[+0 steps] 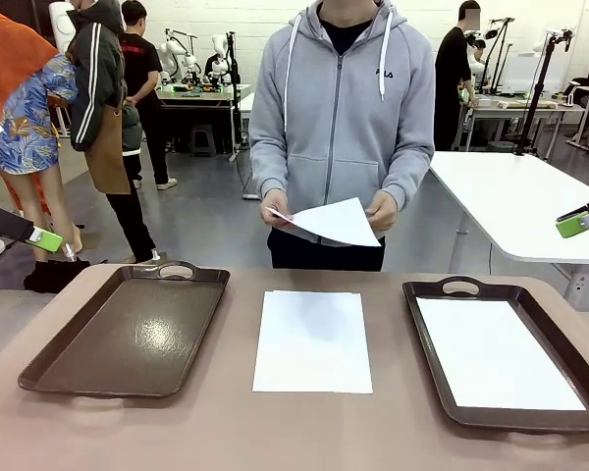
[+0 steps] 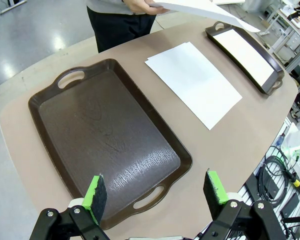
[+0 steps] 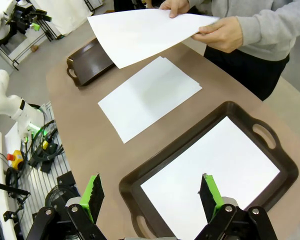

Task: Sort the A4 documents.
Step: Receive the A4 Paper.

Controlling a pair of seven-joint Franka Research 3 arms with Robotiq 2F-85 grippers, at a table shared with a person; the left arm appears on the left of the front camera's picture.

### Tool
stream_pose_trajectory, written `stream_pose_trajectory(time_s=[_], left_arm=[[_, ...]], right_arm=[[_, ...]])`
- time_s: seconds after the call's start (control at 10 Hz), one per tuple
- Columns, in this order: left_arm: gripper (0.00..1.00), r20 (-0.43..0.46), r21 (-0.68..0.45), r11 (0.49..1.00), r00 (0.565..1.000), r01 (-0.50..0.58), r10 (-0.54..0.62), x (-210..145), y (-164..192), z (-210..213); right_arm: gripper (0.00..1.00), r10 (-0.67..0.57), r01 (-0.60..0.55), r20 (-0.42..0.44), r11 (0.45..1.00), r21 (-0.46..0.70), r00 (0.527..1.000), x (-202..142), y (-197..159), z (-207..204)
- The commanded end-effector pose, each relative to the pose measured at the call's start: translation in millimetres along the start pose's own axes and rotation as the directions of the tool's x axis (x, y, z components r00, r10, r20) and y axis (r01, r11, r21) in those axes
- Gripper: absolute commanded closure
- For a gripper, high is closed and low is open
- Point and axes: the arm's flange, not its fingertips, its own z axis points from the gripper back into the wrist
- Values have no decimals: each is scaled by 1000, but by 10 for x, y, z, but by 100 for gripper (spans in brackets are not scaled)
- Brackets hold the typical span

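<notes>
A stack of white A4 documents [image 1: 313, 340] lies in the middle of the table between two brown trays. Another sheet [image 1: 497, 353] lies flat in the right tray [image 1: 435, 292]. The left tray [image 1: 128, 334] holds nothing. At the far side a person in a grey hoodie holds a sheet [image 1: 338, 222] in both hands above the table. My left gripper [image 2: 157, 192] hangs open above the near end of the left tray [image 2: 105, 135]. Open too, my right gripper [image 3: 153, 192] hovers over the near end of the right tray [image 3: 160, 165] and its sheet [image 3: 215, 175].
The tan table [image 1: 304, 432] has rounded corners. A white table [image 1: 530, 196] stands behind on the right. Other people stand in the room at the back left. Cables and equipment lie on a slatted metal surface past the table edge [image 3: 35, 150].
</notes>
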Motion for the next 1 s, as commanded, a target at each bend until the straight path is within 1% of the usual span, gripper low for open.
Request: stream_pose_trajectory(time_s=[0.0, 0.9], left_arm=[[0, 10, -9, 1000, 1000, 9, -9, -3, 18, -7], [0, 10, -9, 1000, 1000, 9, -9, -3, 18, -7]], right_arm=[[0, 3, -3, -3, 1000, 9, 1000, -7, 7, -9], [0, 3, -3, -3, 1000, 9, 1000, -7, 7, -9]])
